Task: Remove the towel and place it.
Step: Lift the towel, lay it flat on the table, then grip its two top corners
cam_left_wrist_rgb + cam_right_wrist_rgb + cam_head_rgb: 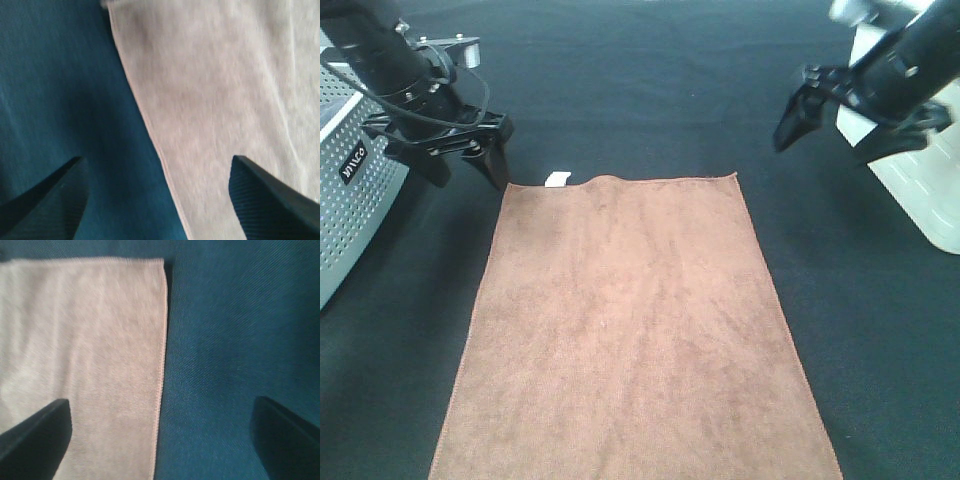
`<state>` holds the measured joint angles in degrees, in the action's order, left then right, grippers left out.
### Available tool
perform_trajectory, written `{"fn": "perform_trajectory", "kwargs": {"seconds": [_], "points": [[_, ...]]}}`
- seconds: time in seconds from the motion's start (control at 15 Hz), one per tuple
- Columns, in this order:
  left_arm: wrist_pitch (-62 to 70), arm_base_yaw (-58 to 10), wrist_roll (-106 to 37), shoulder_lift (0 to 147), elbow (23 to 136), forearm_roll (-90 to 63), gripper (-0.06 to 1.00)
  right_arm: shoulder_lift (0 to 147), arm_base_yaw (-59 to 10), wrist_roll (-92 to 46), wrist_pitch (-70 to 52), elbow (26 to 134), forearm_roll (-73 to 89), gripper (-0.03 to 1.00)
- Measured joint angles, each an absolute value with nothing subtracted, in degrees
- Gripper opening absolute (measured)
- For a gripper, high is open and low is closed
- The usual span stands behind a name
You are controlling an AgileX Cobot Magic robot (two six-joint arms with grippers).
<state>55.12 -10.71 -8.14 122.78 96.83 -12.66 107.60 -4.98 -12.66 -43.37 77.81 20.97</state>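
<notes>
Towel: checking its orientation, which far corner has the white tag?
The far-left corner, by the left end effector; the tag sticks out there, the far-right corner is bare.

Only text: white lettering on a small dark label (pixel 353 163) on the perforated basket (pixel 360 215) at the frame's left edge (runs vertically, too blurry to read).

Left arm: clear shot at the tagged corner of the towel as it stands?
Probably yes. The left gripper hangs open right beside that corner of the towel, near the white tag. The towel lies flat with nothing on it, and the perforated basket sits to the outer side, not between.
</notes>
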Motion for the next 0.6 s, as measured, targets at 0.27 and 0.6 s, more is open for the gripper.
{"fn": "perform_trajectory", "kwargs": {"seconds": [0.27,0.6], "points": [[55.2,-9.9,-8.1,128.9,103.1,-12.9,0.73,120.8,-5.0,-17.0,-46.6,88.8,22.1,0.87],[55.3,-7.7,-7.9,135.4,108.3,-16.6,0.73,131.2,-5.3,-17.9,-47.1,100.4,27.4,0.86]]}}
